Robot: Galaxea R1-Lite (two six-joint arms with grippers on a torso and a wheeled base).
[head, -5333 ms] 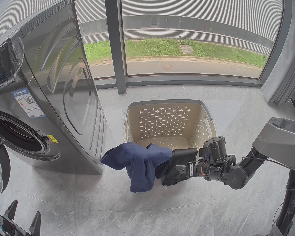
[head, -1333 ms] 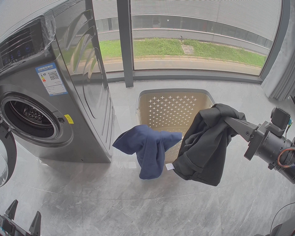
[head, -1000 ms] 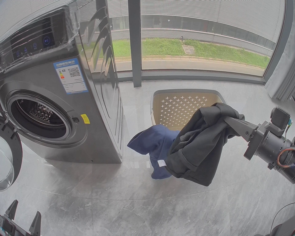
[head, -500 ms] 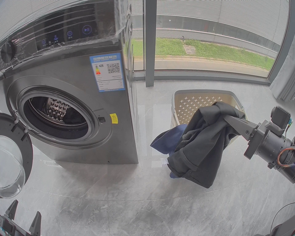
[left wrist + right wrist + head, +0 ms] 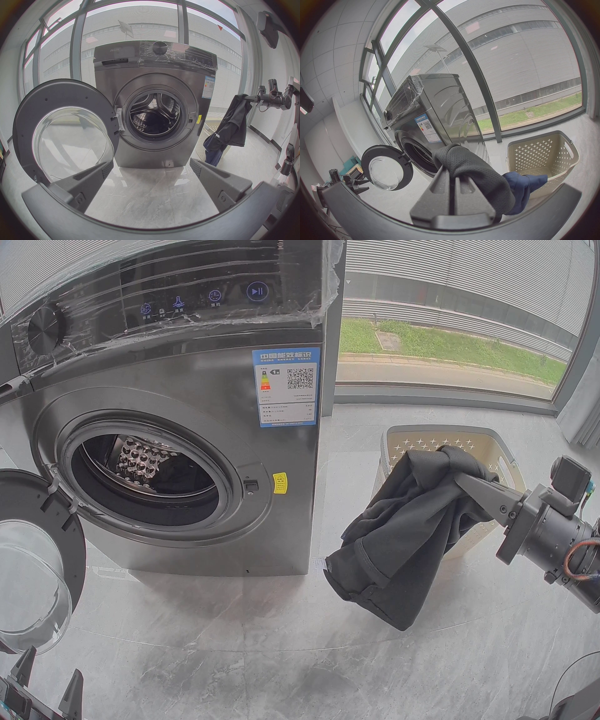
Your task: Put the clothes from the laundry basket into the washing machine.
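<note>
- Now the right gripper [image 5: 465, 480] has its jaws pinched tight on a dark garment [image 5: 400, 540], which hangs in the air before the laundry basket [image 5: 494, 452]
- a blue garment [image 5: 523, 187] drapes over the basket's rim behind it
- the washing machine [image 5: 206, 384] stands to the left, its door [image 5: 34, 565] swung wide open
- the left gripper [image 5: 51, 668] sits low, jaws spread and empty

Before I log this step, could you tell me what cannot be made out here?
Blue garment: head view, hidden behind the black garment.
Laundry basket floor: head view, covered by the black garment.
Washing machine drum back: head view, in shadow.
Left gripper: head view, cut by the bottom edge.
</note>
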